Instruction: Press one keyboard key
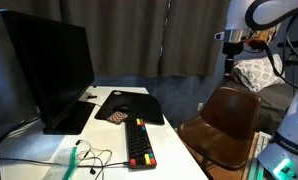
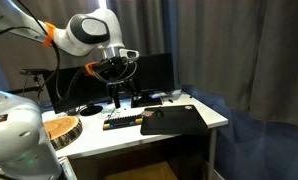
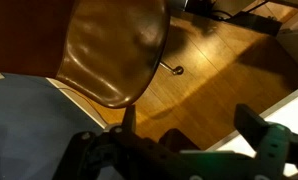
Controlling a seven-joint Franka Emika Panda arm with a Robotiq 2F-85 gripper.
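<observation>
The narrow black keyboard (image 1: 140, 143) with red, yellow and green keys lies on the white table (image 1: 49, 150), in front of the monitor. It also shows in an exterior view (image 2: 121, 121). My gripper (image 1: 231, 58) hangs high in the air beside the table, over the chair and well away from the keyboard; it appears above the table's edge in an exterior view (image 2: 116, 90). In the wrist view the gripper (image 3: 189, 125) has its two fingers spread wide with nothing between them, only wooden floor below. The keyboard is out of the wrist view.
A large black monitor (image 1: 49, 70) stands on the table. A dark mouse pad (image 1: 129, 105) lies beyond the keyboard. A brown chair (image 1: 224, 115) (image 3: 114, 45) stands beside the table, under the gripper. Cables (image 1: 84, 155) lie near the front edge. A round wooden piece (image 2: 59, 128) sits at one end.
</observation>
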